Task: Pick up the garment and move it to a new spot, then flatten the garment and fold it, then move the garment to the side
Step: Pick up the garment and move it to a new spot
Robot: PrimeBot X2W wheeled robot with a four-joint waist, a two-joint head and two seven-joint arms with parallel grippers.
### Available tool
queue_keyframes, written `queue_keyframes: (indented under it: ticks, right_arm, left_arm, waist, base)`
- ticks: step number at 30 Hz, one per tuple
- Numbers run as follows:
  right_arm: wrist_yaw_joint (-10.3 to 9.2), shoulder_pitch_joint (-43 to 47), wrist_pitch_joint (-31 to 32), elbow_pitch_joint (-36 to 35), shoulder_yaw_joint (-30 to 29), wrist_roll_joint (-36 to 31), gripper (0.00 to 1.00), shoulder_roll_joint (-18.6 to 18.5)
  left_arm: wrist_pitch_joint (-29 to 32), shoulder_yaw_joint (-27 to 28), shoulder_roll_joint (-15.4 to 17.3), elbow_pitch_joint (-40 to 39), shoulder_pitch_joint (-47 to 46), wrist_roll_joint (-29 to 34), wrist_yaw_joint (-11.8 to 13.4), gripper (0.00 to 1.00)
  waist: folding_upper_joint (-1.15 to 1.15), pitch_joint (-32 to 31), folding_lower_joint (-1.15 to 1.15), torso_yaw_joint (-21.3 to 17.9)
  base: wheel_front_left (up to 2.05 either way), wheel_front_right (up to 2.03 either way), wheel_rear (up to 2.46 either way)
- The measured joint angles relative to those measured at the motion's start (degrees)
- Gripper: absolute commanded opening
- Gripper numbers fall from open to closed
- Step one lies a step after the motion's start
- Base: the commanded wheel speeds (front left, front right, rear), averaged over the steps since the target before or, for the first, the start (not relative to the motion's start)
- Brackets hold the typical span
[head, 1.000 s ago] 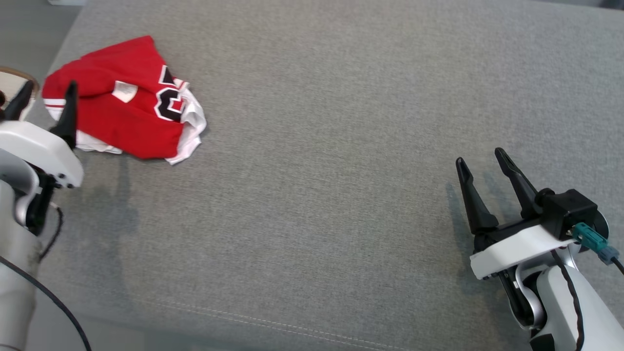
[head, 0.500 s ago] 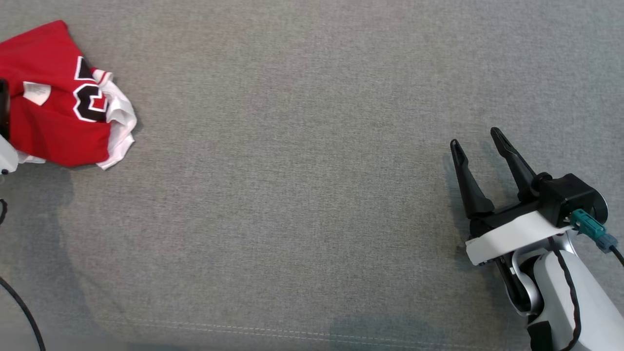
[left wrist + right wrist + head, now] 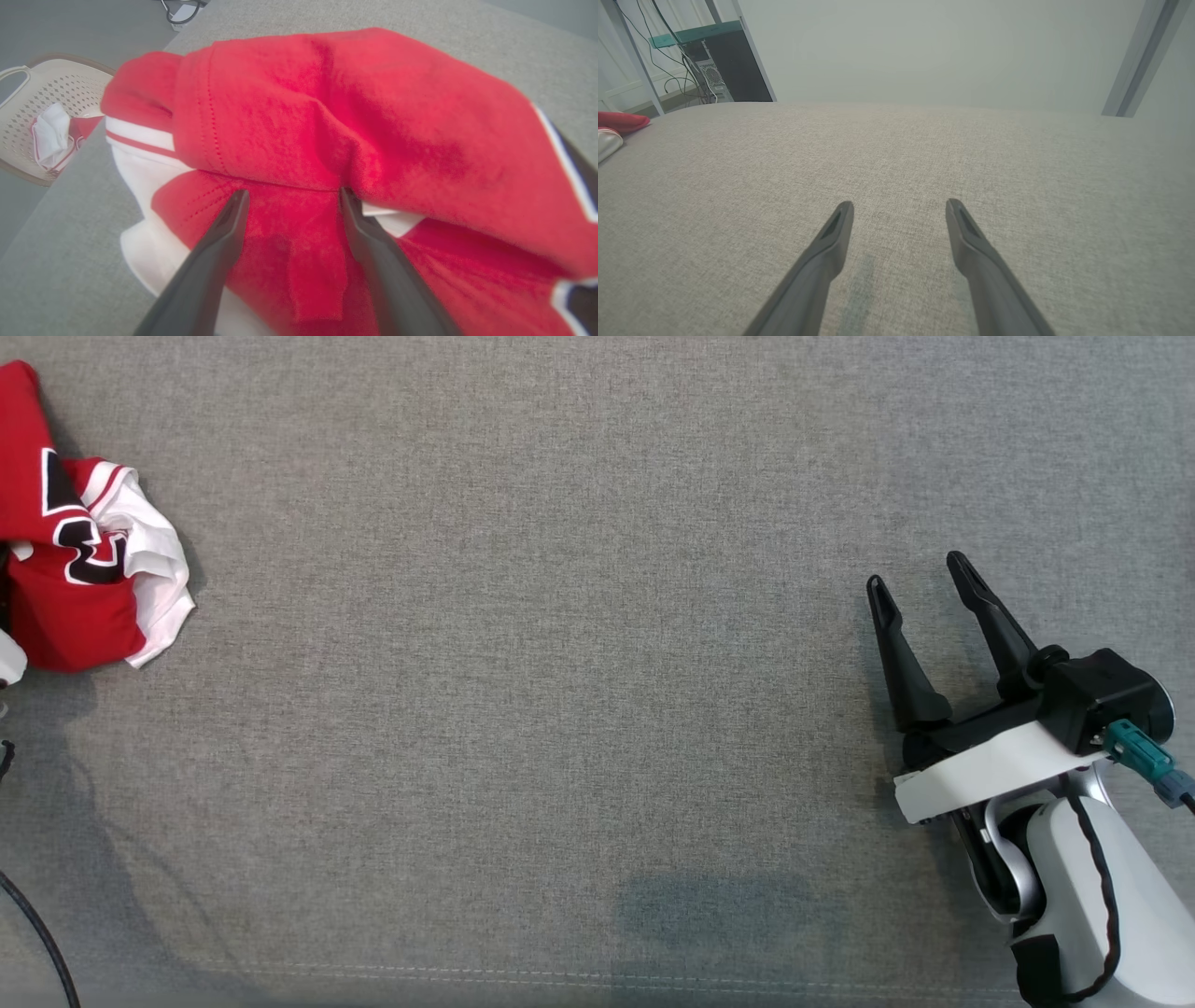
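The garment (image 3: pixel 79 588) is a crumpled red and white jersey with black lettering, lying at the far left edge of the grey cushion (image 3: pixel 560 663). In the left wrist view the garment (image 3: pixel 327 116) is bunched right before my left gripper (image 3: pixel 292 193), whose two dark fingers stand open with their tips against a red fold. My right gripper (image 3: pixel 920 574) hovers open over bare cushion at the right, far from the garment; its wrist view shows its gripper (image 3: pixel 900 205) open and the garment (image 3: pixel 621 122) at the far left edge.
A beige perforated basket (image 3: pixel 23 93) holding some cloth stands on the floor beyond the cushion's left side. A dark cabinet with cables (image 3: pixel 724 70) is behind the cushion. A stitched seam (image 3: pixel 597 978) runs along the cushion's near edge.
The head camera has swung right, so the garment has slid to the picture's left edge and the left gripper has left that view. The right gripper stays open over the cushion.
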Motion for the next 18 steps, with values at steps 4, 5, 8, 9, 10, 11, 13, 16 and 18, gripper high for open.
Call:
queue_keyframes:
  ticks: [4,5,8,9,10,11,13,16,18]
  right_arm:
    - [0.0,-0.01,0.0,0.04,0.0,-0.11,1.0,0.54]
    - [0.0,-0.02,0.0,0.07,0.0,-0.11,1.0,0.7]
    - [0.0,-0.3,-0.01,0.34,0.07,-0.09,1.0,1.01]
    - [0.0,-0.54,-0.02,0.47,0.08,-0.05,1.0,1.07]
    - [0.0,-0.64,-0.03,0.65,0.08,-0.04,1.0,1.11]
    - [0.0,-0.63,-0.03,1.02,0.1,0.02,1.0,1.19]
    - [0.0,-0.6,-0.09,1.78,0.12,0.22,1.0,1.21]
    - [0.0,-0.58,-0.23,2.26,0.18,0.38,1.0,1.27]
    - [0.0,-0.55,-0.56,2.8,0.24,0.74,1.0,1.37]
  left_arm:
    - [0.05,-0.65,-0.25,0.74,-0.57,0.0,0.0,0.0]
    - [0.07,-0.93,-0.47,0.76,-0.57,0.02,0.0,0.0]
    - [-1.15,-1.93,-1.25,0.51,-0.57,0.23,0.0,0.0]
    - [-1.94,-2.34,-1.4,0.14,-0.57,0.41,-0.01,0.0]
    - [-3.13,-2.7,-1.52,-0.53,-0.56,0.67,-0.01,0.0]
    - [-4.28,-3.21,-1.49,-1.32,-0.56,1.01,-0.02,0.0]
    - [-6.27,-3.83,-1.6,-3.09,-0.56,1.21,-0.03,0.0]
    - [-8.06,-5.37,-2.21,-5.88,-0.55,1.2,-0.09,0.0]
    - [-9.02,-7.02,-3.05,-8.62,-0.4,1.19,-0.09,0.0]
  waist:
    - [0.0,0.13,0.0,0.19]
    - [0.0,0.05,0.0,0.23]
    - [0.0,-0.46,0.0,0.39]
    - [0.0,-0.75,0.0,0.46]
    - [0.0,-1.1,0.0,0.52]
    - [0.0,-1.49,0.0,0.58]
    - [0.0,-2.33,0.0,0.73]
    - [0.0,-3.74,0.0,0.97]
    - [0.0,-4.77,0.0,1.11]
  base:
    - [0.0,0.0,0.0]
    - [0.0,0.0,0.0]
    - [0.0,0.0,0.0]
    - [0.0,0.0,0.0]
    - [0.0,0.0,0.0]
    - [0.0,0.0,0.0]
    - [0.0,0.0,0.0]
    - [0.0,0.0,0.0]
    - [0.0,0.0,0.0]
